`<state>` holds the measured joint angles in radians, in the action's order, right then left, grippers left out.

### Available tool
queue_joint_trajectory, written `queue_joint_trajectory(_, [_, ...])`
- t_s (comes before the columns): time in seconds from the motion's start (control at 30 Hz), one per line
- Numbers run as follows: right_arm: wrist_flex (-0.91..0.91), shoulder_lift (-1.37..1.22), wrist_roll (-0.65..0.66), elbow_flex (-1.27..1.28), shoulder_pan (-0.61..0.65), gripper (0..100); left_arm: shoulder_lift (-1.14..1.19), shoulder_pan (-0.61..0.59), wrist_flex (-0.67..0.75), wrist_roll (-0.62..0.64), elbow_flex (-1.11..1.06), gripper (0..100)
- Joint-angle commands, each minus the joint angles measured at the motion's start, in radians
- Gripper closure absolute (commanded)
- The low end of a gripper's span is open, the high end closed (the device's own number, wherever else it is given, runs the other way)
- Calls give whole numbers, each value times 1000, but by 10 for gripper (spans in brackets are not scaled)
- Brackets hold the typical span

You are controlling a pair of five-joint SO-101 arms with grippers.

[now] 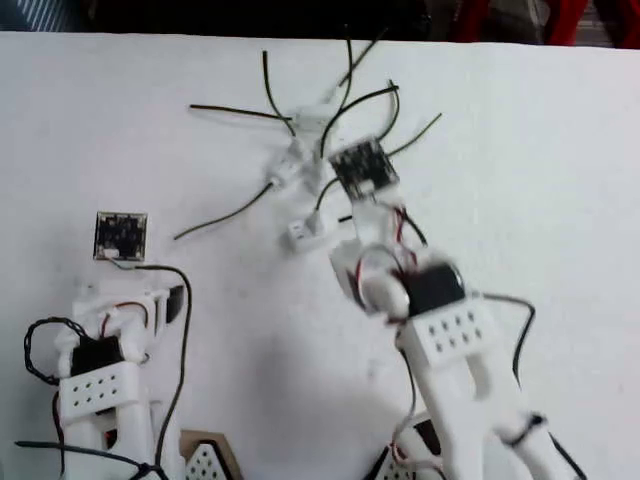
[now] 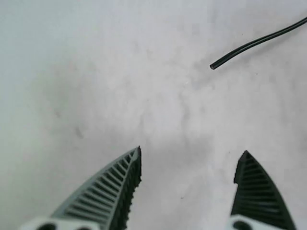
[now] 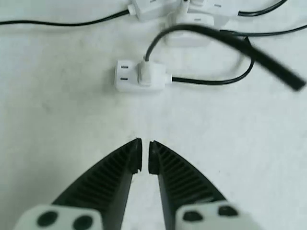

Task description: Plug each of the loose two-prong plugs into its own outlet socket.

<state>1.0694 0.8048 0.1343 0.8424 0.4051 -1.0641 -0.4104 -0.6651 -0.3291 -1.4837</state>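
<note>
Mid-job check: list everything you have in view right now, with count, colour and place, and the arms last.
table: one, white, under everything.
nearest socket block: one, white, just ahead of the right arm's jaws. A white plug piece sits against it; I cannot tell whether it is seated.
other socket and plug pieces: at least three, white, clustered beyond that block at the table's far middle.
cords: several, black, fanning out from the cluster. One loose cord end lies ahead of the left arm.
left arm: one, white, at the table's near left. Its jaws are open over bare table.
right arm: one, white, stretched toward the cluster. Its jaws are shut and hold nothing.
</note>
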Motion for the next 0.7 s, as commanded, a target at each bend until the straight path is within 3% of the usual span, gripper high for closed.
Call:
queue_joint_trajectory(0.0, [1, 209, -8, 126, -13, 981, -24, 10, 66, 8, 11, 807])
queue_joint_trajectory(0.13, [1, 426, -9, 269, -28, 981, -25, 38, 57, 8, 46, 987])
queue_joint_trajectory(0.37, [1, 687, -2, 405, -186, 981, -25, 47, -71, 40, 166, 978])
queue_joint_trajectory(0.67, [-44, 785, -8, 563, -209, 981, -35, 47, -178, 130, 316, 978])
